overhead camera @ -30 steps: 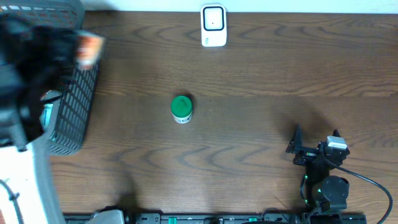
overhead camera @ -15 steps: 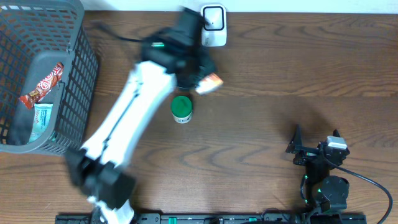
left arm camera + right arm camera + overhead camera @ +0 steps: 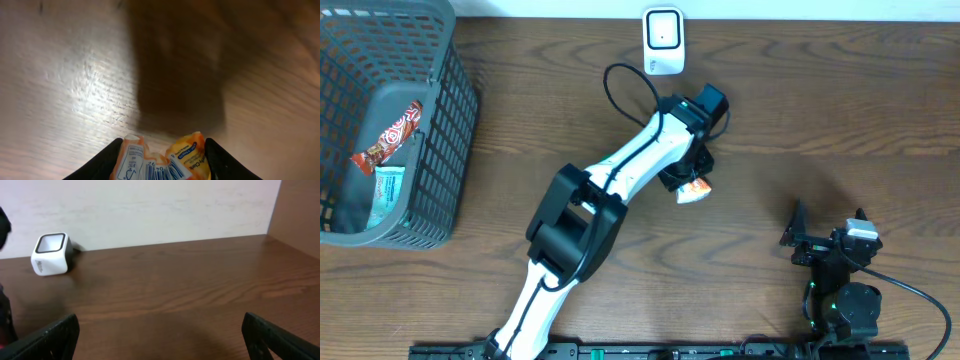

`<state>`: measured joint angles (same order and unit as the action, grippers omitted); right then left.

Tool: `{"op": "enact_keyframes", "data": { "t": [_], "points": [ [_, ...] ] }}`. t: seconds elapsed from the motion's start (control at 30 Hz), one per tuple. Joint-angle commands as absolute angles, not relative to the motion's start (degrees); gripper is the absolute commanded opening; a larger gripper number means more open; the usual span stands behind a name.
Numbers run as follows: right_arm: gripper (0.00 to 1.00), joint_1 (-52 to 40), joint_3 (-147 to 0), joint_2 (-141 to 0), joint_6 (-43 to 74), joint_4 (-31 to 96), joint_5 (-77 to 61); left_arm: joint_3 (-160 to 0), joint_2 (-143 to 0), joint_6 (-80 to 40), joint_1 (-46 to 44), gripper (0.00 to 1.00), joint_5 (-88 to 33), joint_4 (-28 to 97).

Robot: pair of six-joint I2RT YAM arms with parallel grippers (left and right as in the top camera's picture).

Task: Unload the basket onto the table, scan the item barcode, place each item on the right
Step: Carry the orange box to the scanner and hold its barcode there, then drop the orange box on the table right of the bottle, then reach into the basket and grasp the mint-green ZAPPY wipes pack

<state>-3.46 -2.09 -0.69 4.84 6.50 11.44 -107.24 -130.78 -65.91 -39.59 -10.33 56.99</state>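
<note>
My left gripper [image 3: 688,178] is shut on a crumpled orange snack packet [image 3: 693,190], which hangs over the middle of the table, in front of and slightly right of the white barcode scanner [image 3: 662,41]. In the left wrist view the packet [image 3: 161,161] sits between the two black fingers [image 3: 101,162], and its white barcode panel faces the camera. My right gripper [image 3: 828,236] rests near the front right, open and holding nothing. The right wrist view also shows the scanner [image 3: 50,254] at the far left by the wall.
A grey mesh basket [image 3: 440,150] stands at the left edge with a red wrapper [image 3: 388,134] and a pale blue packet [image 3: 388,190] inside. A black cable [image 3: 620,85] loops beside the left arm. A wall runs behind the scanner.
The left arm swung from the basket across the table with the orange packet, passed in front of the scanner, and now holds it further right and nearer. The arm now covers the green-lidded can. The right arm is still.
</note>
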Motion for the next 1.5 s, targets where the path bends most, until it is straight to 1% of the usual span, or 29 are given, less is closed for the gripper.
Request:
{"op": "enact_keyframes", "data": {
  "t": [0.0, 0.03, 0.1, 0.13, 0.2, 0.23, 0.27, 0.37, 0.47, 0.7, 0.8, 0.83, 0.87, 0.97, 1.0, 1.07, 1.13, 1.2, 1.23, 1.27, 1.33, 1.4, 1.47],
  "points": [
    [0.99, -3.7, -1.8, -0.4, 4.0, 6.5, 11.9, -106.9, -130.5, -84.9, -39.4, 0.44, -8.9, 57.3],
    [0.99, -3.7, -1.8, -0.4, 4.0, 6.5, 11.9, -106.9, -130.5, -91.9, -39.4, 0.41, -8.9, 57.3],
    [0.99, -3.7, -1.8, -0.4, 4.0, 6.5, 11.9, -106.9, -130.5, -103.9, -39.4, 0.42, -9.0, 57.2],
    [0.99, -3.7, -1.8, -0.4, 4.0, 6.5, 11.9, -106.9, -130.5, -109.0, -39.5, 0.52, -9.1, 56.7],
    [0.99, -3.7, -1.8, -0.4, 4.0, 6.5, 11.9, -106.9, -130.5, -114.9, -39.6, 0.82, -10.1, 54.0],
    [0.99, -3.7, -1.8, -0.4, 4.0, 6.5, 11.9, -106.9, -130.5, -115.4, -39.6, 0.9, -11.6, 51.5],
    [0.99, -3.7, -1.8, -0.4, 4.0, 6.5, 11.9, -106.9, -130.5, -115.3, -39.6, 0.93, -12.9, 49.0],
    [0.99, -3.7, -1.8, -0.4, 4.0, 6.5, 11.9, -106.9, -130.4, -115.1, -39.7, 0.93, -16.2, 44.8],
    [0.99, -3.7, -1.8, -0.4, 4.0, 6.5, 11.9, -107.0, -129.9, -111.2, -40.1, 0.94, -16.8, 43.4],
    [0.99, -3.7, -1.8, -0.4, 4.0, 6.5, 11.9, -107.1, -127.2, -99.4, -39.9, 0.94, -7.6, 44.2],
    [0.99, -3.7, -1.8, -0.4, 4.0, 6.5, 11.9, -107.1, -126.6, -91.4, -39.6, 0.94, -6.6, 43.8],
    [0.99, -3.7, -1.8, -0.4, 4.0, 6.5, 11.9, -107.1, -126.6, -89.0, -39.6, 0.92, -6.6, 43.8],
    [0.99, -3.7, -1.8, -0.4, 4.0, 6.5, 11.9, -107.1, -126.5, -86.7, -39.5, 0.88, -6.6, 43.8],
    [0.99, -3.7, -1.8, -0.4, 4.0, 6.5, 11.9, -107.4, -126.3, -78.9, -39.3, 0.87, -6.6, 43.3],
    [0.99, -3.7, -1.8, -0.4, 4.0, 6.5, 11.9, -107.8, -126.1, -75.4, -39.1, 0.84, -6.6, 42.8],
    [0.99, -3.7, -1.8, -0.4, 4.0, 6.5, 11.9, -109.4, -125.0, -65.8, -38.7, 0.83, -6.5, 41.7],
    [0.99, -3.7, -1.8, -0.4, 4.0, 6.5, 11.9, -111.4, -122.6, -52.0, -37.9, 0.83, -6.1, 39.9],
    [0.99, -3.7, -1.8, -0.4, 4.0, 6.5, 11.9, -113.3, -119.0, -42.0, -37.0, 0.85, -2.5, 40.5],
    [0.99, -3.7, -1.8, -0.4, 4.0, 6.5, 11.9, -114.3, -116.9, -38.6, -36.4, 0.88, 0.8, 41.8],
    [0.99, -3.7, -1.8, -0.4, 4.0, 6.5, 11.9, -115.1, -114.0, -36.1, -35.6, 0.89, 5.8, 43.3],
    [0.99, -3.7, -1.8, -0.4, 4.0, 6.5, 11.9, -115.5, -108.5, -33.0, -33.8, 0.93, 15.0, 44.7],
    [0.99, -3.7, -1.8, -0.4, 4.0, 6.5, 11.9, -115.5, -102.5, -29.9, -30.6, 0.94, 21.9, 45.0],
    [0.99, -3.7, -1.8, -0.4, 4.0, 6.5, 11.9, -115.5, -97.4, -28.0, -26.1, 0.94, 23.9, 45.0]
  ]
}}
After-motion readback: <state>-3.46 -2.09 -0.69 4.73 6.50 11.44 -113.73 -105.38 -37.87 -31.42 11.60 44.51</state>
